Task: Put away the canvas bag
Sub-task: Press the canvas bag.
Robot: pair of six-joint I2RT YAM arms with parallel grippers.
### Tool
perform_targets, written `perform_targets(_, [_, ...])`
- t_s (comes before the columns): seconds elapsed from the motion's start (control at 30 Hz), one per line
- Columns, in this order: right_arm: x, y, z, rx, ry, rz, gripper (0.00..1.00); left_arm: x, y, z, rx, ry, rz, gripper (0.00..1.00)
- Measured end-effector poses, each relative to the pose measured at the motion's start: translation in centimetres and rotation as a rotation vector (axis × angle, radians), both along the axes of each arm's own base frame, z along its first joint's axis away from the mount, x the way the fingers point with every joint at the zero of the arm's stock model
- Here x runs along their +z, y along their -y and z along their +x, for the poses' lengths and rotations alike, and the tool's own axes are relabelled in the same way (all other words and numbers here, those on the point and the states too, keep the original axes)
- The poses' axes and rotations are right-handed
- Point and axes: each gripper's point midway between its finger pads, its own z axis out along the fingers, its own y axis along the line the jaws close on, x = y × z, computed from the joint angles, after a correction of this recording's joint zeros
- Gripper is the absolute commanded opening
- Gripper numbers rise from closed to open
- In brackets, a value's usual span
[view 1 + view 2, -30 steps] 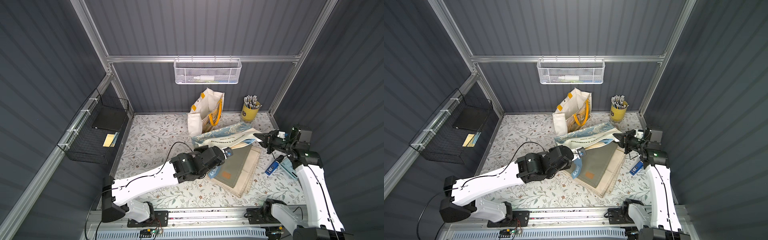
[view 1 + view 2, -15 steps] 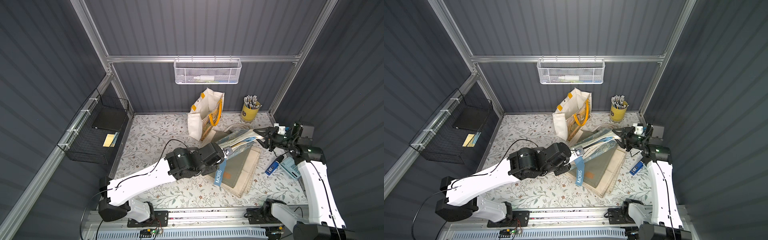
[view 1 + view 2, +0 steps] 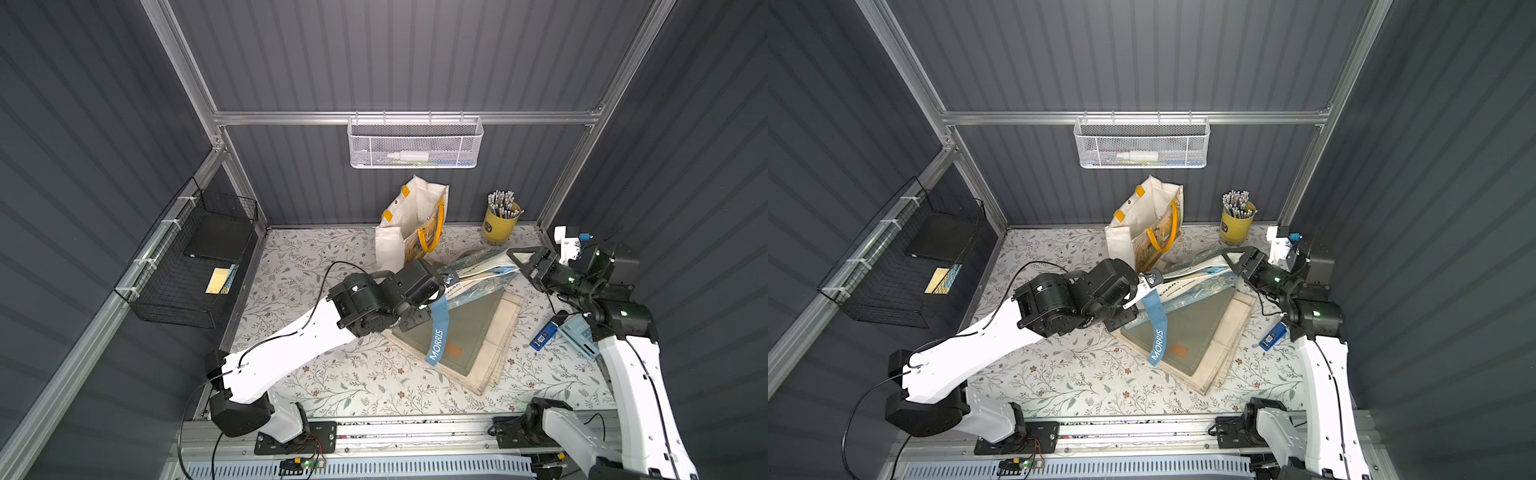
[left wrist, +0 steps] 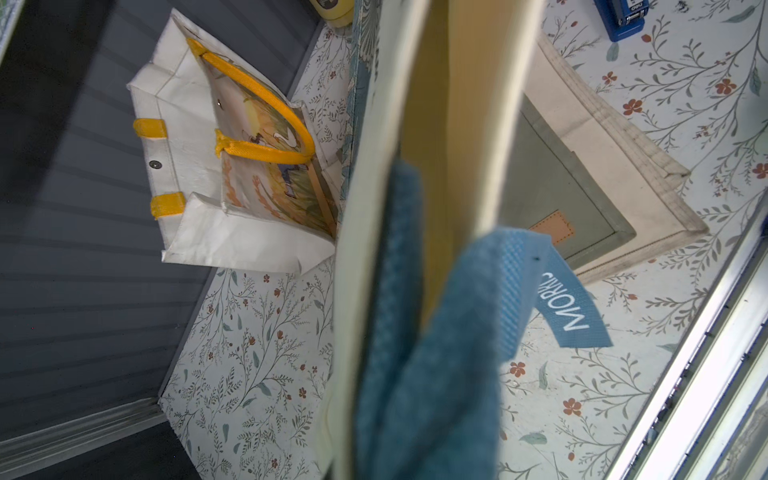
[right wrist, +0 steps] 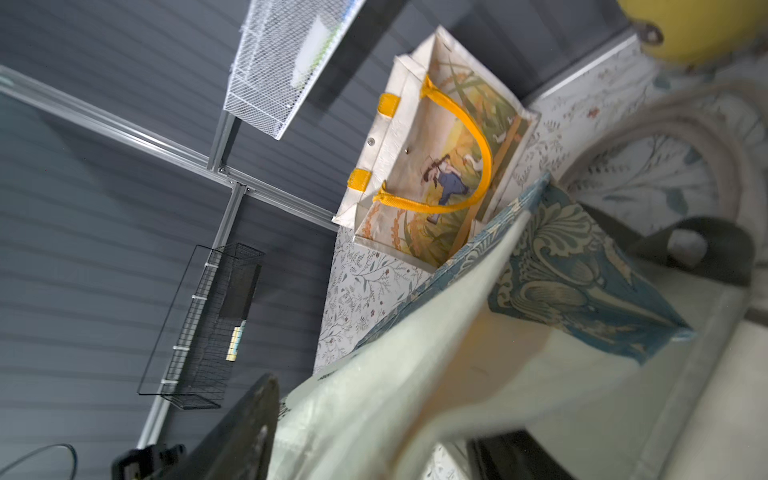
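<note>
Pinching the canvas bag (image 3: pixel 482 275) at its nine o'clock end, the left gripper (image 3: pixel 448 279) holds it raised over folded bags (image 3: pixel 492 332); the right gripper (image 3: pixel 524 266), at three o'clock, stands spread wide around the other end. A white tote (image 3: pixel 409 226) stands at eleven o'clock.

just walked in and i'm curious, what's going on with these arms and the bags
The left claw is shut on one end of a blue patterned bag, holding it up over a stack of folded bags. The right claw sits at the other end with jaws open, not gripping. A white bag with yellow handles stands open behind.
</note>
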Motion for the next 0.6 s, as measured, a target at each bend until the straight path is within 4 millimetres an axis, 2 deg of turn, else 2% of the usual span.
perform_targets(0.13, [3.0,-0.5,-2.0,0.043,0.281,-0.209,0.75,0.9,-0.5,-0.1,-0.009,-0.010,-0.006,0.00])
perform_targets(0.2, [3.9,-0.4,-2.6,0.047,0.386,-0.313,0.77,1.0,-0.7,0.0,-0.008,-0.020,-0.010,0.00])
perform_targets(0.3, [4.7,-0.3,-2.9,0.053,0.489,-0.450,0.82,0.9,-0.8,0.3,-0.003,-0.036,-0.017,0.00])
perform_targets(0.43, [5.4,0.8,-2.6,0.010,0.583,-0.665,0.85,0.6,-1.2,0.9,0.004,-0.036,-0.006,0.00])
perform_targets(0.5, [6.3,1.0,-3.2,0.009,0.644,-0.765,0.86,0.4,-1.4,1.1,0.000,-0.033,0.006,0.00])
perform_targets(0.6, [8.0,-0.4,-4.9,0.101,0.771,-0.867,0.86,0.0,-1.2,1.4,-0.014,-0.030,0.031,0.00])
